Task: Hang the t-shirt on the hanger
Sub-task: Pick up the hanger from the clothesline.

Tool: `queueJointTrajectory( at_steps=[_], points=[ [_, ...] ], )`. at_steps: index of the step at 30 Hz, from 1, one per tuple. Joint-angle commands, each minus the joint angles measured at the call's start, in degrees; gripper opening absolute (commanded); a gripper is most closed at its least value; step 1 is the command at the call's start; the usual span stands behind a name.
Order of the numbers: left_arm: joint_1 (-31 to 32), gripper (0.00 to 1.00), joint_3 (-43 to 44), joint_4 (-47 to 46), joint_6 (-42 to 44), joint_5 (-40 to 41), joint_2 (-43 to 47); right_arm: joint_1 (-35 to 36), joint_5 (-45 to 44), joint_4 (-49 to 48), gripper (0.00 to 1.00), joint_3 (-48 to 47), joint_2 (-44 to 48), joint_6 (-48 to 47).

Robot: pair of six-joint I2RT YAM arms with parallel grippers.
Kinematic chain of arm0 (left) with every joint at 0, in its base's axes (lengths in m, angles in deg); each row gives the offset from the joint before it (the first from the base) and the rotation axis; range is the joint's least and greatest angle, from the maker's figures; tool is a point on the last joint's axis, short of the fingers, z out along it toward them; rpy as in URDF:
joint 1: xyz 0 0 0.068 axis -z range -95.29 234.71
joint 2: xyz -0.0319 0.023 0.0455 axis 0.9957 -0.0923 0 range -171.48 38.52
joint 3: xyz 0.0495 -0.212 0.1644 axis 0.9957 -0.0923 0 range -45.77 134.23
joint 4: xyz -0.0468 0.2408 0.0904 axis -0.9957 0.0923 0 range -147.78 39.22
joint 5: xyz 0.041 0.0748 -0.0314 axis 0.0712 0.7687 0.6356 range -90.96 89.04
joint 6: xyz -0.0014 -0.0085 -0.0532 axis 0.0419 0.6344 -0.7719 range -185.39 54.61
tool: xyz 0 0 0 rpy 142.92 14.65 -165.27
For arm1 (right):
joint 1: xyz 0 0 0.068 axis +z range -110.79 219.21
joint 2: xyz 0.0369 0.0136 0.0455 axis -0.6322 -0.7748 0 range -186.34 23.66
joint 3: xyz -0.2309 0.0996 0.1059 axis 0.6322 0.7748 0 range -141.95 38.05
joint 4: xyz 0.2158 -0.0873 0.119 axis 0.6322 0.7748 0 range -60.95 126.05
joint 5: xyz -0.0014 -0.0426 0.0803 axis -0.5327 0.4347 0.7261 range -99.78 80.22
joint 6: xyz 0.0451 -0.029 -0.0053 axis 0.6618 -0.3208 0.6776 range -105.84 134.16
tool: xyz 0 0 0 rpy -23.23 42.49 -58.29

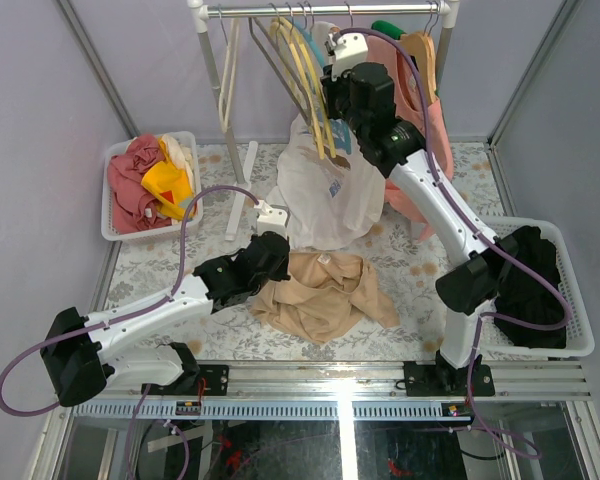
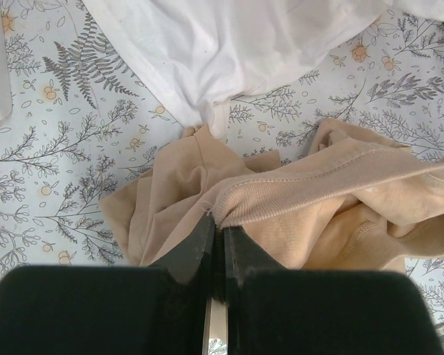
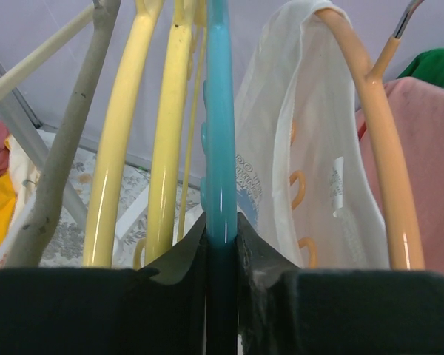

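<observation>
The tan t-shirt [image 1: 325, 295] lies crumpled on the floral table in front of the arms. My left gripper [image 1: 276, 268] is at its left edge. In the left wrist view the gripper [image 2: 220, 225] is shut on a ribbed edge of the t-shirt [image 2: 340, 200]. The light-blue hanger [image 3: 220, 111] hangs on the rack among other hangers. My right gripper [image 3: 222, 225] is shut on its arm. In the top view the right gripper [image 1: 330, 100] is raised at the rack, and only a bit of the hanger [image 1: 339, 137] shows below it.
A white printed shirt [image 1: 325, 195] hangs on an orange hanger [image 3: 385, 148] down to the table behind the t-shirt. Yellow hangers [image 3: 118, 148] hang left of the blue one, a salmon-pink top [image 1: 435, 120] to the right. Baskets of clothes stand at left [image 1: 108, 215] and right [image 1: 580, 320].
</observation>
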State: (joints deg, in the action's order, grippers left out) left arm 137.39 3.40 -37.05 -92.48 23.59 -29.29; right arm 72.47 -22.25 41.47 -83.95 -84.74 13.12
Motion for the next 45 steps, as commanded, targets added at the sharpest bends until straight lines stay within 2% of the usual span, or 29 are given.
queueJointTrajectory(
  at_steps=[1,4,14,25,35,40,45],
  points=[
    [-0.39,0.00,2.14,-0.44,0.98,2.18,0.46,-0.47,0.25,-1.50,0.07,-4.95,0.84,-0.59],
    [-0.39,0.00,2.13,-0.13,0.99,2.26,0.68,-0.43,0.19,-1.50,0.00,-5.70,1.36,-0.52],
    [-0.31,0.00,2.23,0.26,0.81,2.28,1.54,-0.47,-0.07,-2.78,0.00,-4.81,5.32,-0.79],
    [-0.34,0.00,2.12,0.54,0.64,2.12,2.23,-0.47,1.15,1.19,0.00,-0.57,10.79,1.12],
    [-0.42,0.00,2.04,-0.25,0.99,1.79,2.18,-0.45,3.40,10.22,0.00,3.42,16.79,4.54],
    [-0.39,0.00,2.44,-0.07,1.24,1.07,2.09,-0.42,4.35,18.63,0.00,-1.64,16.03,5.23],
    [-0.33,0.00,2.29,0.48,1.18,1.28,3.33,-0.44,6.33,24.62,0.00,0.45,18.75,7.43]
  ],
)
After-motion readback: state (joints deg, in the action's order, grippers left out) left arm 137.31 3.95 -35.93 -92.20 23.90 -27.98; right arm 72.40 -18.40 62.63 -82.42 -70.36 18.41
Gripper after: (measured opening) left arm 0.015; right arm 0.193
